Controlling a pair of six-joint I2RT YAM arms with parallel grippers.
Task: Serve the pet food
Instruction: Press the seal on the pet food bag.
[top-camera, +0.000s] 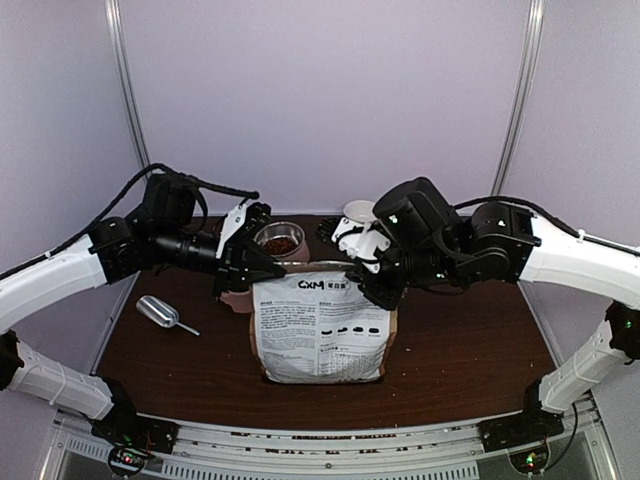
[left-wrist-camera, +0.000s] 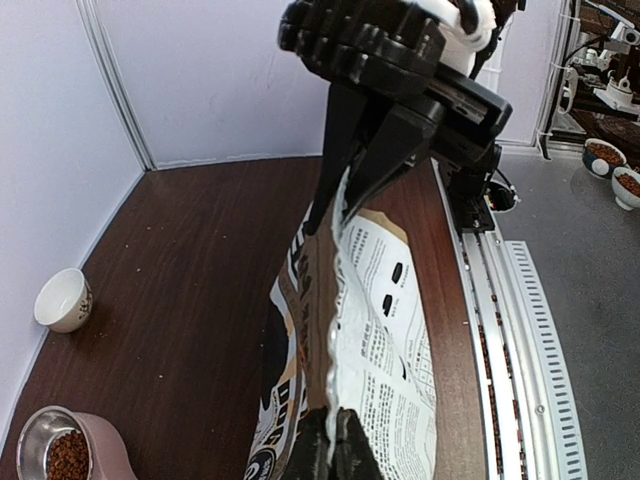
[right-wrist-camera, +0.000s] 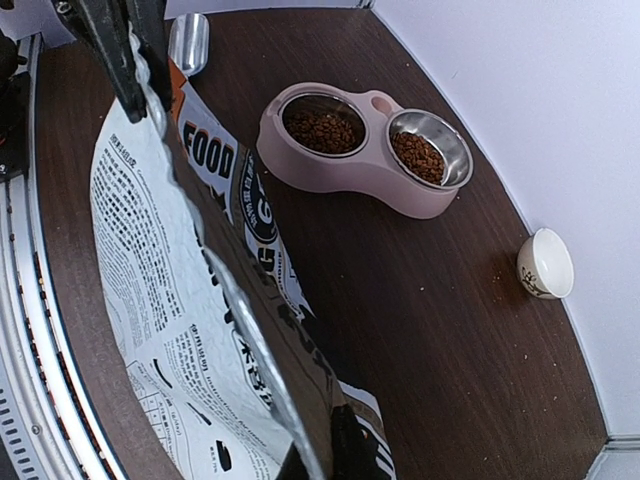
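The white-and-brown printed bag (top-camera: 318, 335) stands mid-table, its silver-lined top edge (left-wrist-camera: 335, 300) stretched between both grippers. My left gripper (left-wrist-camera: 333, 412) is shut on the edge's left end, also seen from above (top-camera: 250, 272). My right gripper (right-wrist-camera: 322, 445) is shut on the right end (top-camera: 375, 285). Pet food (right-wrist-camera: 322, 130) lies as brown kibble in both metal bowls of the pink feeder (right-wrist-camera: 345, 178) behind the bag. What the bag holds is hidden.
A metal scoop (top-camera: 160, 312) lies on the table left of the bag. A small white cup (right-wrist-camera: 545, 265) stands near the back wall, beyond the feeder. Behind the bag, a few crumbs dot the dark wooden table (top-camera: 460, 350). A metal rail (top-camera: 320, 440) runs along its near edge.
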